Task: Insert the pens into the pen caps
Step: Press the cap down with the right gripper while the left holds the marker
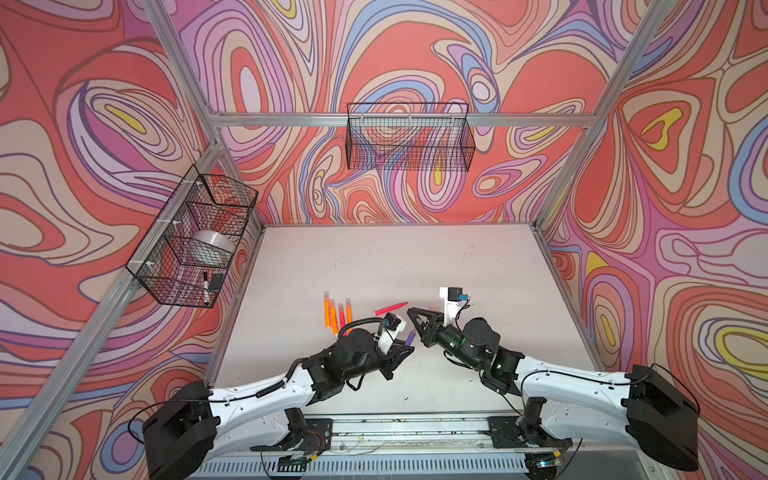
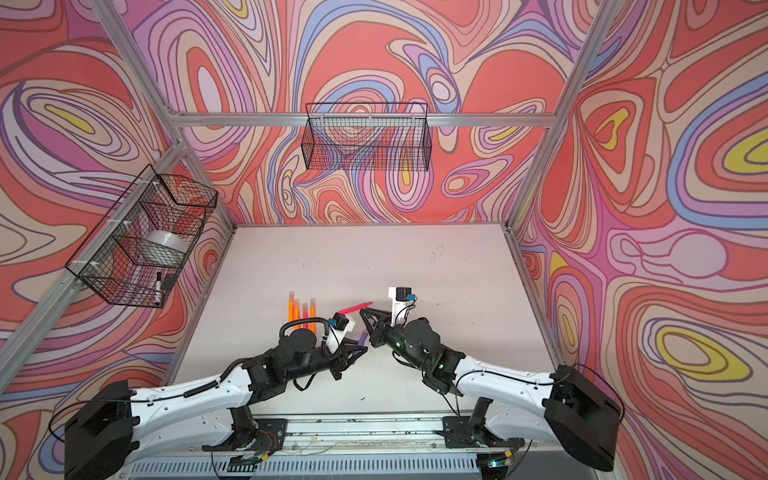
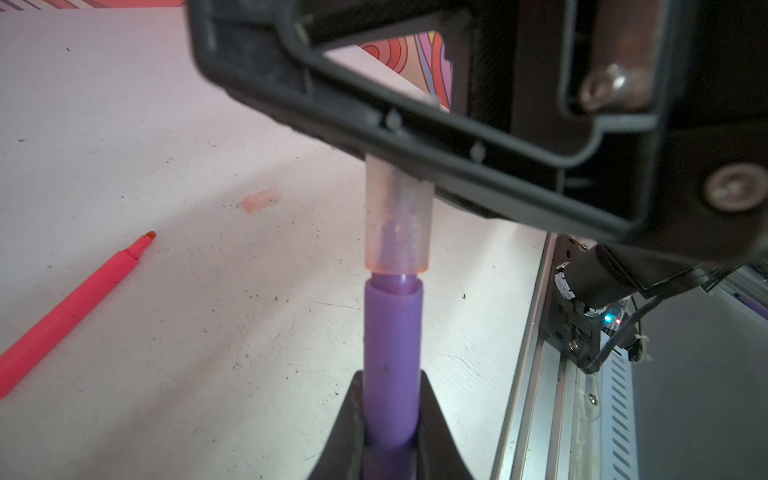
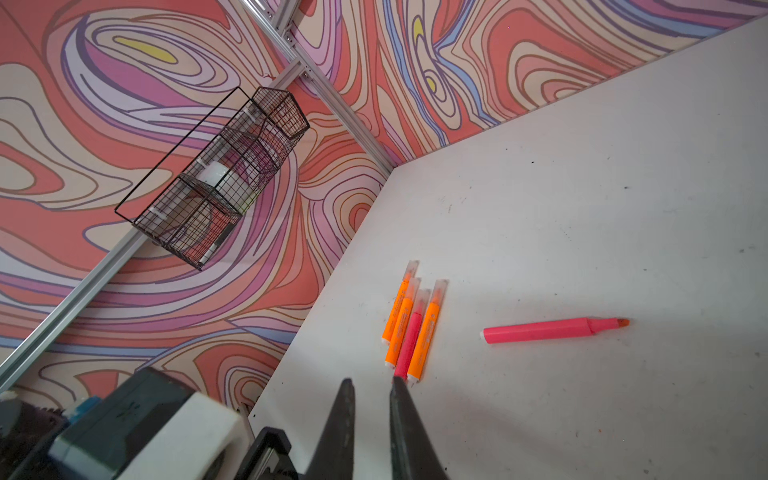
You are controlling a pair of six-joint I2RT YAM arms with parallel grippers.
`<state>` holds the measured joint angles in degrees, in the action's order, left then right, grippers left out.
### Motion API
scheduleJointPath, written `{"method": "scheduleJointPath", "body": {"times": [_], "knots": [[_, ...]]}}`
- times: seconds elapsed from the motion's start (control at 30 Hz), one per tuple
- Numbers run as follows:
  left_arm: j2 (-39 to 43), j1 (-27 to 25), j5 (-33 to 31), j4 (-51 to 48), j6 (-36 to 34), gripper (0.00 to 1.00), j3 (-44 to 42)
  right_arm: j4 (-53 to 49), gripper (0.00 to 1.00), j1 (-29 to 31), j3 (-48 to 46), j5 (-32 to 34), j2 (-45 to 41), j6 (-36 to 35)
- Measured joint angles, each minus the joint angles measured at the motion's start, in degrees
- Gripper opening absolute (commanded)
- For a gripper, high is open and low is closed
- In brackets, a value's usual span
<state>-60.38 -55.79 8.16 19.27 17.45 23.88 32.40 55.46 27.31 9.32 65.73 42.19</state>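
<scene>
**Entry: capping the purple pen**

- Purple pen (image 3: pixel 392 345): we are logging it at lower centre of the left wrist view, running up the frame. The left gripper (image 3: pixel 390 376) is pinching its barrel.
- Pen cap (image 3: pixel 397 220): it is sitting over the purple tip at mid-frame. A sliver of the pen's neck is showing below its rim, so we are judging it partly seated.
- Right gripper (image 4: pixel 374 380): its jaws are closed on the cap. In the left wrist view one finger's flank is lying across the cap's far end, and that end is hidden behind it.
- Step in hand: we are pressing the cap home. We are advising a push straight along the pen's axis while the left grip is holding firm, so the barrel is not sliding back. The right grip may skid along the cap, so we are favouring a slow, centred push. It should end once the rim is meeting the barrel's shoulder.
- Outstanding: a pink pen (image 3: pixel 70 307) is lying bare-tipped at the lower left of the left wrist view, with a loose cap (image 3: pixel 262 199) left of centre.
- Done: four capped pens (image 4: pixel 411 328) are lying side by side at the centre of the right wrist view.
</scene>
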Motion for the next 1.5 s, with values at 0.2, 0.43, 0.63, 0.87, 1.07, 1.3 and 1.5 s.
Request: {"method": "scheduleJointPath", "body": {"times": [0.2,0.43,0.63,0.87,1.07,1.3,1.5], "knots": [[2.2,-0.5,-5.5,-3.7,-2.8,0.00,0.9,-8.1,0.00,4.0,5.9,9.5,2.3,4.4],[2.5,-0.7,-10.7,-7.8,-5.6,0.00,1.2,-15.8,0.00,8.0,12.1,19.5,8.1,8.4],[1.9,-0.7,-14.0,-9.7,-6.0,0.00,2.7,-17.6,0.00,9.0,15.2,23.8,11.1,9.2],[1.8,3.1,-8.2,-12.0,-5.0,0.00,3.4,-12.5,0.00,9.2,14.3,23.7,13.2,7.4],[2.4,11.2,8.8,-14.0,-3.3,0.00,3.5,-4.5,0.00,9.2,12.1,21.7,14.8,5.2],[5.0,12.6,11.6,-16.7,-2.7,0.00,3.6,-0.8,0.00,9.4,11.3,19.8,15.1,5.1],[6.4,12.1,4.8,-20.6,-5.1,0.00,4.0,-4.6,0.00,10.5,15.0,23.4,18.7,11.0]]}}
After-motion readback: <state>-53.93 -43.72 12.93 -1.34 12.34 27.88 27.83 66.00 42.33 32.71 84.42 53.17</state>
